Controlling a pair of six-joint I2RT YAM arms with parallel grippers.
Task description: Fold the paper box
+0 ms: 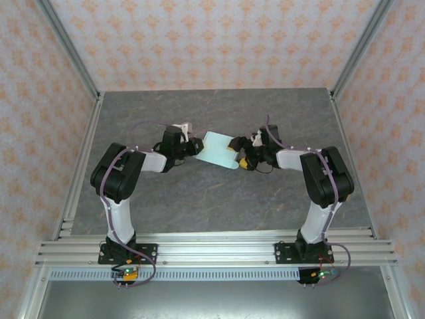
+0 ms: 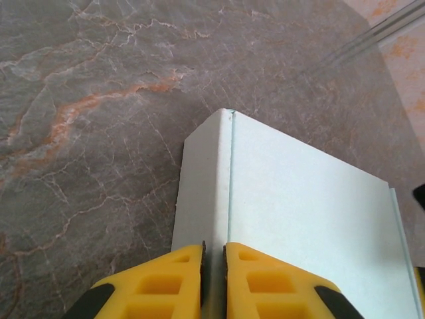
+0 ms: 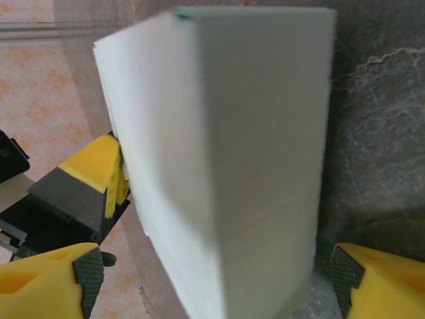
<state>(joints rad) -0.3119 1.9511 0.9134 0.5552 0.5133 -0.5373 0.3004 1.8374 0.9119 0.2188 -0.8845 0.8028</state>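
Mint-green card of the paper box [image 1: 219,149] is held at the middle of the table [image 1: 166,193] between the two arms, its length judged to run from one gripper to the other. The left gripper [image 2: 214,252] is clenched on a creased edge at its end and the right gripper [image 3: 214,272] is spread wide astride the opposite end, so the closing move is judged to fall to the right arm. The pinch on the crease is made plain from the left wrist, whereas the gaps beside the right fingers [image 3: 385,286] are given, blurred, by the right wrist.
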